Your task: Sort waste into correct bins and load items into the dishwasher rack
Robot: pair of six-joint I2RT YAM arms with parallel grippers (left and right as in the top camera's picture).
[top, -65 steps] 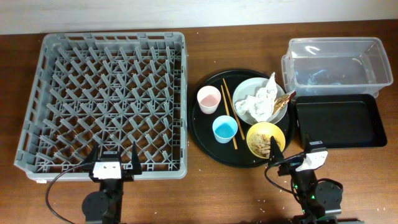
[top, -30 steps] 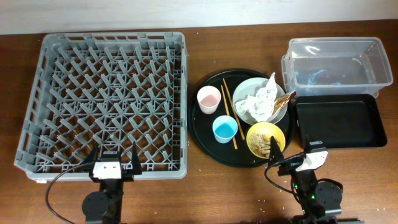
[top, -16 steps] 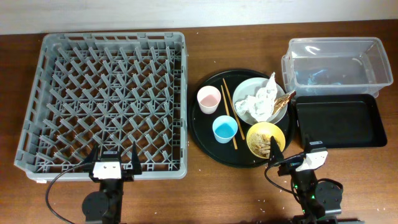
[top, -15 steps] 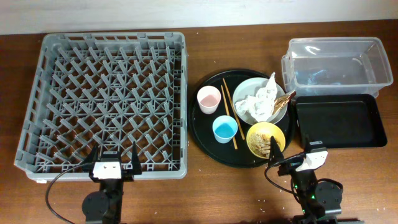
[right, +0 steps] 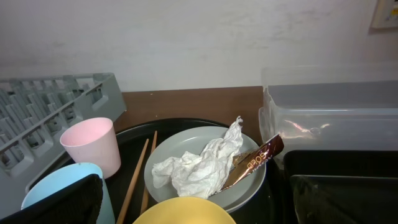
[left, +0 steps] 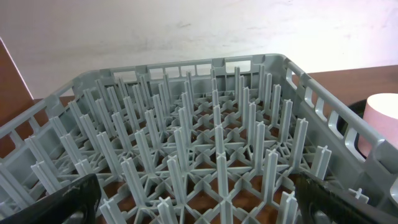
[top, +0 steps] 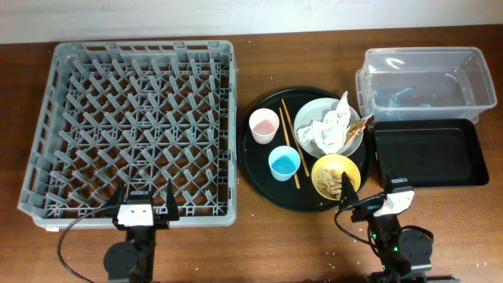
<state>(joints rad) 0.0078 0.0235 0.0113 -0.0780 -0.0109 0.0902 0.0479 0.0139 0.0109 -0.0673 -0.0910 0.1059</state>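
The grey dishwasher rack (top: 134, 126) fills the left of the table, with nothing in it; it also fills the left wrist view (left: 186, 143). A round black tray (top: 263, 169) holds a pink cup (top: 263, 125), a blue cup (top: 283, 163), chopsticks (top: 289, 145), a white plate (top: 310, 118) with a crumpled napkin (top: 330, 126) and a brown-gold wrapper (top: 360, 126), and a yellow bowl (top: 336, 176) with beige scraps. The right wrist view shows the napkin (right: 199, 165), wrapper (right: 255, 162), pink cup (right: 90, 146) and bowl (right: 183, 213). My left gripper (top: 141, 206) and right gripper (top: 369, 198) are open and empty at the front edge.
A clear plastic tub (top: 424, 79) stands at the back right, with a shallow black rectangular tray (top: 428, 153) just in front of it. Both show in the right wrist view, the tub (right: 329, 115) above the tray (right: 336, 165).
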